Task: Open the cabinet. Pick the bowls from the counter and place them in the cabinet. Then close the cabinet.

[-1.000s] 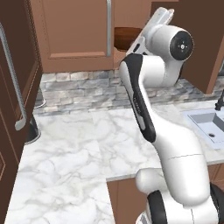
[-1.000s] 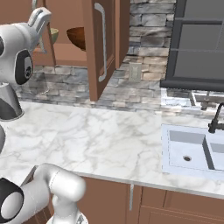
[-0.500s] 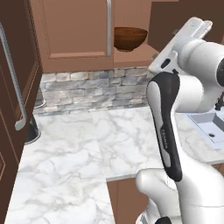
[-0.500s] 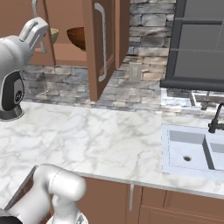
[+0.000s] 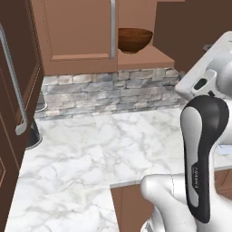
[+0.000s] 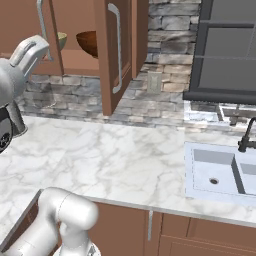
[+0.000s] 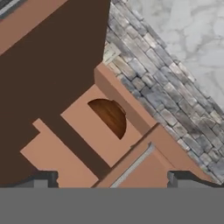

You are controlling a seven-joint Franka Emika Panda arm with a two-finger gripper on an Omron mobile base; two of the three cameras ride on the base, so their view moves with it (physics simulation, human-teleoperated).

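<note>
The cabinet (image 5: 77, 41) hangs above the counter (image 5: 90, 149) with its left door shut and its right door (image 6: 120, 55) swung open. On its shelf sits the dark wooden bowl (image 5: 134, 40), and the right base view shows the pale beige bowl (image 6: 61, 40) beside it, partly behind the left door's edge. My gripper (image 7: 114, 180) is open and holds nothing, its fingertips (image 7: 41, 179) wide apart. It looks at the wooden bowl (image 7: 109, 116) from a distance, well clear of the shelf. The hand view is rolled.
A dark brown tall door (image 5: 13, 90) with a long curved handle stands at the left. A dark round object (image 5: 31, 136) sits at the counter's left end. At the right are a sink (image 6: 220, 170), a black faucet (image 6: 247, 135) and a black-framed unit (image 6: 230, 45).
My hand has pulled back from the cabinet opening and swung right, away from the shelf. The wooden bowl has stayed on the shelf, now in plain sight.
</note>
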